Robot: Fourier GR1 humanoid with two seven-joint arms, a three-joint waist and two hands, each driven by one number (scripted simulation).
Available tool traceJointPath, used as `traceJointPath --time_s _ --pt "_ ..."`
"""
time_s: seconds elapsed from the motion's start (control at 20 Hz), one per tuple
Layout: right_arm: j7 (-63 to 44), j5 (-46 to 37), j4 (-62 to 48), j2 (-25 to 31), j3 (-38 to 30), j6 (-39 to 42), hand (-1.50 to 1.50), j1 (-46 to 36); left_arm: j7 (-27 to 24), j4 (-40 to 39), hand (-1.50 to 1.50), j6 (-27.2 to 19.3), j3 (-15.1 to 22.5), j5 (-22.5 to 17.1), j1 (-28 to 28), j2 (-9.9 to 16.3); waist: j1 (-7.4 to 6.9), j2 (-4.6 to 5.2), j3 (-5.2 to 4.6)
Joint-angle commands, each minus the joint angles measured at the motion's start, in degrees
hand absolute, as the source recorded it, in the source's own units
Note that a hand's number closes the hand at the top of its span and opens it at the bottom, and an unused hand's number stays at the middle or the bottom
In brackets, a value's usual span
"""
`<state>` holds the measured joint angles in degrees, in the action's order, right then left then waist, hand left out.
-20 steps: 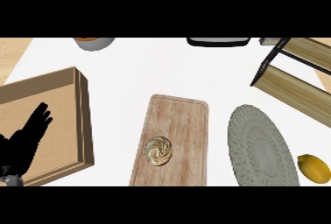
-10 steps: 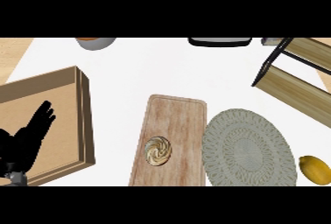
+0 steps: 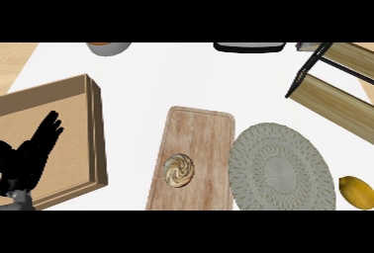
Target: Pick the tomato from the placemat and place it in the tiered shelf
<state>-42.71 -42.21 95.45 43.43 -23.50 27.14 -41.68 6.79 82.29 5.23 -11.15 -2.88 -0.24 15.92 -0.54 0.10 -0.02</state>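
Left hand (image 3: 33, 155) rested over wooden tray (image 3: 93, 123), fingers spread, nothing held. No tomato seen on placemat (image 3: 281, 168); shelf (image 3: 336, 84) unreached.

I see the cutting board (image 3: 196, 158) at lower centre, the placemat (image 3: 283, 168) touching its right edge, the tiered shelf (image 3: 337, 84) upper right, the tray (image 3: 55, 138) far left.

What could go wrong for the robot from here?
No tomato shows on the placemat; the yellow fruit beside it might get picked instead. The left robot hand, open over the wooden tray, sits far from the tiered shelf; a reach across could bump the round pastry on the cutting board.
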Motion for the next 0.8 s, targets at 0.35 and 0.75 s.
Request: traceJointPath --time_s 0.35,0.75 --pt "10.84 -2.55 -18.96 -1.00 -1.23 -15.13 1.50 0.01 -5.18 -3.79 0.00 -0.81 0.35 1.94 0.56 -3.05 0.18 0.10 0.02" --pt "10.81 -6.67 -35.14 -0.58 -0.71 -24.63 -1.50 -5.49 0.27 -2.22 0.00 2.38 -2.06 -0.32 -1.39 0.90 -0.35 0.16 0.02"
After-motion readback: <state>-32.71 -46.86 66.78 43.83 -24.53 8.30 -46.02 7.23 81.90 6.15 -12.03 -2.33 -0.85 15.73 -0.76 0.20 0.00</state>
